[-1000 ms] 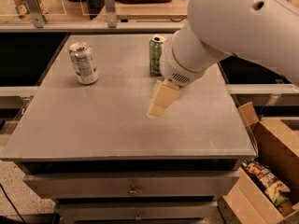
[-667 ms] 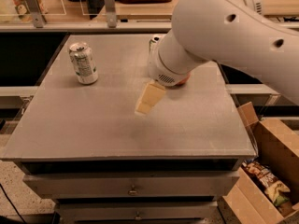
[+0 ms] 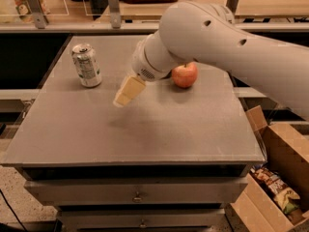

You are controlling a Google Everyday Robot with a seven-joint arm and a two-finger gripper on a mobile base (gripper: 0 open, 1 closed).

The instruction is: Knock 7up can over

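I have the hand (image 3: 120, 99) hovering over the middle-left of the tabletop (image 3: 159, 134), its tan fingers wide open and gripping nothing. The 7up can (image 3: 86, 65) stands upright near the back-left corner, apart from the hand. An apple (image 3: 185, 75) sits behind the arm.

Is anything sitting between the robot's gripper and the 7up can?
Nothing visible. The gripper hovers beside the 7up can, with only bare table between them. The apple sits on the gripper's other side, away from the can.
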